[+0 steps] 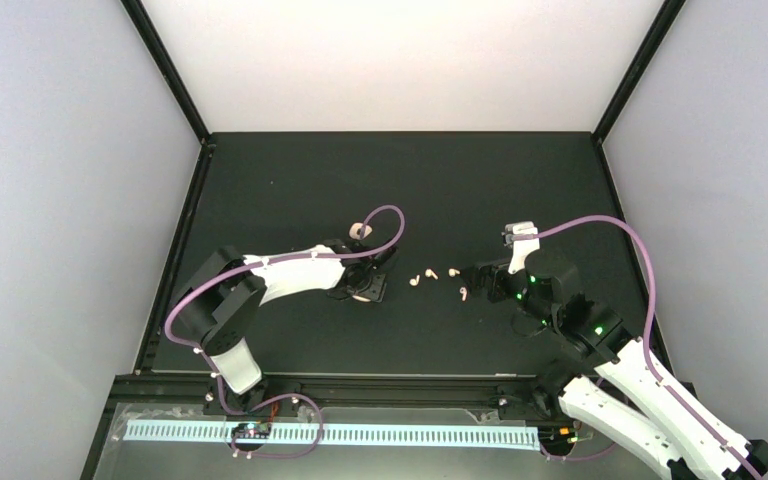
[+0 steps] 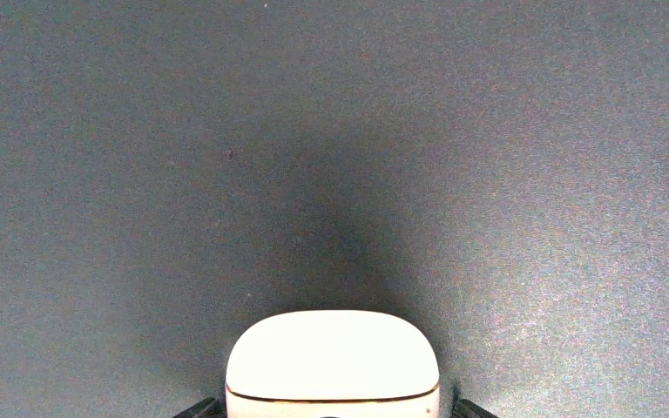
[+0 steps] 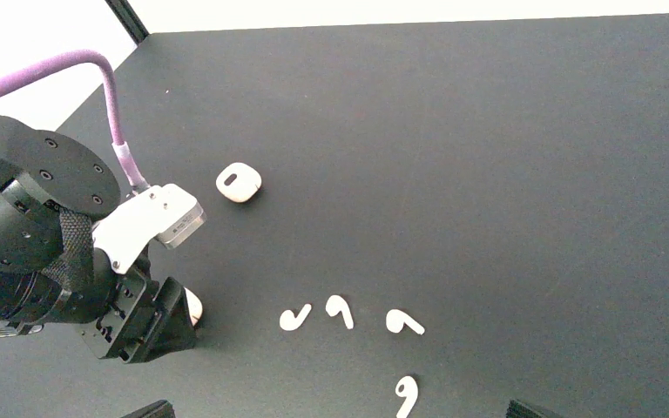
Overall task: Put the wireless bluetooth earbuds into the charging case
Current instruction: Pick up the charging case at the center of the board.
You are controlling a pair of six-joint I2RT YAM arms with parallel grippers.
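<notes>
Four earbuds (image 3: 340, 310) lie loose on the black counter (image 3: 531, 174), lower middle of the right wrist view. Right gripper (image 3: 341, 411): jaws wide open, holding nothing. Left gripper (image 2: 334, 409): jaws straddle a white charging case (image 2: 333, 357), can't tell if they're actually pinching it. Second case (image 3: 239, 182) sits further up.

Between the left gripper's (image 1: 367, 288) fingers (image 2: 202, 407): one charging case (image 2: 333, 361), down on the table (image 1: 290, 180). Off beyond that gripper, towards the back of the table, apart from it: a second case (image 3: 239, 182). Between the two grippers, loose on the table: four earbuds. Just ahead of the right gripper (image 3: 341, 409), in line with its gap: nearest earbud (image 3: 407, 394). Farther ahead, in a row across: left earbud (image 3: 295, 317), middle earbud (image 3: 340, 310), right earbud (image 3: 403, 322).
</notes>
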